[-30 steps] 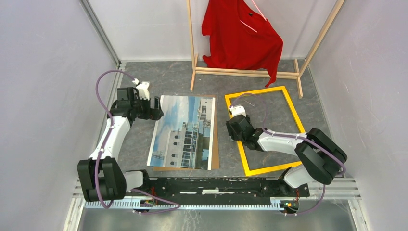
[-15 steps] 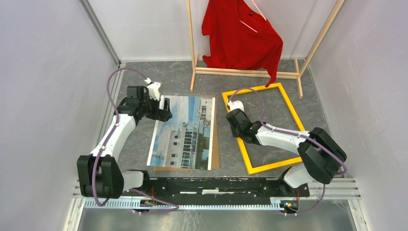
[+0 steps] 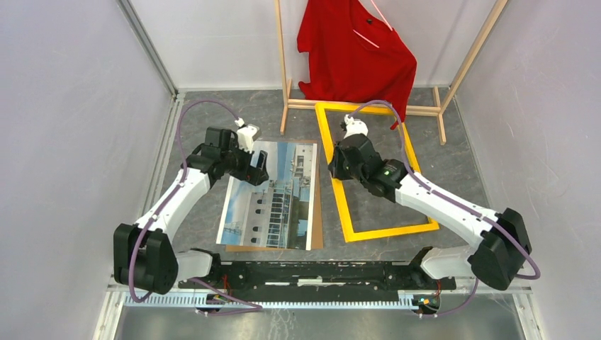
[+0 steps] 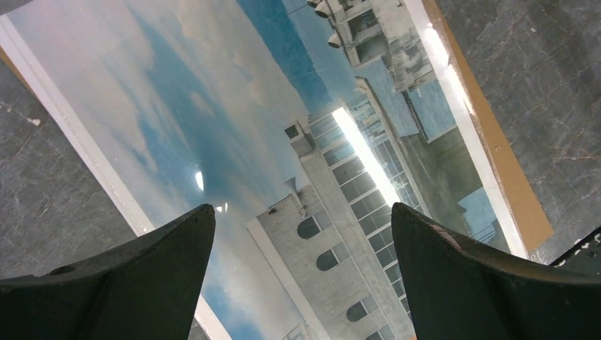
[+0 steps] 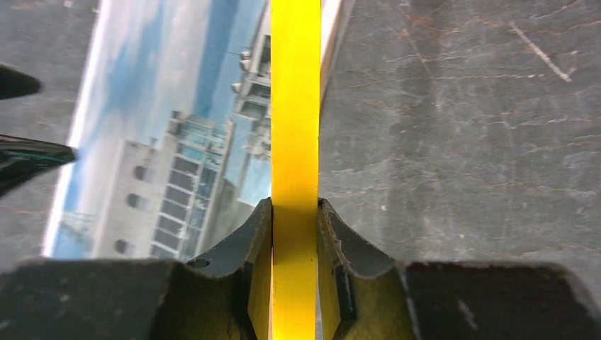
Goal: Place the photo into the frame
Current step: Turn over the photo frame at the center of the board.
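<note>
The fingers (image 5: 241, 248) of the right gripper (image 5: 294, 209) are pinching the frame (image 5: 295, 99) by one yellow rail, running ahead between them; it is likely light and stiff. The left gripper (image 4: 303, 209) is hovering spread wide, the photo (image 4: 234, 127) lying flat beneath its fingers: glossy, probably floppy, best taken by an edge.

I saw the photo (image 3: 273, 195) lying face up, white building against blue sky, long edges running 12 to 6. The yellow frame (image 3: 390, 231) sat just beside it at 3 o'clock.
</note>
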You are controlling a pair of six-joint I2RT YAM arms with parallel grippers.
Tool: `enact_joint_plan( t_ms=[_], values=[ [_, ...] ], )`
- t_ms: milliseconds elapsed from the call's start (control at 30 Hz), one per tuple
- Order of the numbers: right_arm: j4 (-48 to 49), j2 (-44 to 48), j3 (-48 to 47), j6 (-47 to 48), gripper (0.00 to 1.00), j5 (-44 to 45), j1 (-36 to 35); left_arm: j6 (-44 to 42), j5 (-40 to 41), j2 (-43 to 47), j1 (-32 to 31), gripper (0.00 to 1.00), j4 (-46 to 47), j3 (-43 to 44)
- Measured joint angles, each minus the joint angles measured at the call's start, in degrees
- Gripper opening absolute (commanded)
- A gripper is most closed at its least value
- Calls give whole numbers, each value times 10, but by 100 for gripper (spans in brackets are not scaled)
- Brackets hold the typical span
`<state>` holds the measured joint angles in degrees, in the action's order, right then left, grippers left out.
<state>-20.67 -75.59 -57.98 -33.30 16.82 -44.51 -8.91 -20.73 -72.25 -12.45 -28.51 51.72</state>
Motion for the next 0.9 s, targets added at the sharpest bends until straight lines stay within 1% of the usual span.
enact_joint_plan(
  t_ms=[133, 300, 567, 733, 900],
  values=[
    [-19, 11, -29, -43, 0, -39, 0, 9, -1, 0, -19, 100, -1, 11],
    [-35, 18, -75, -102, 0, -94, 0, 22, -1, 0, -40, 100, 0, 56],
    [-31, 21, -133, -194, 0, -170, 1, 31, -2, 0, -59, 100, 3, 98],
    [10, 28, -120, -264, 0, -223, 10, 39, -2, 0, -70, 100, 1, 109],
    [116, 61, -38, -347, 0, -290, 44, 49, 2, -2, -81, 100, -2, 146]
  ],
)
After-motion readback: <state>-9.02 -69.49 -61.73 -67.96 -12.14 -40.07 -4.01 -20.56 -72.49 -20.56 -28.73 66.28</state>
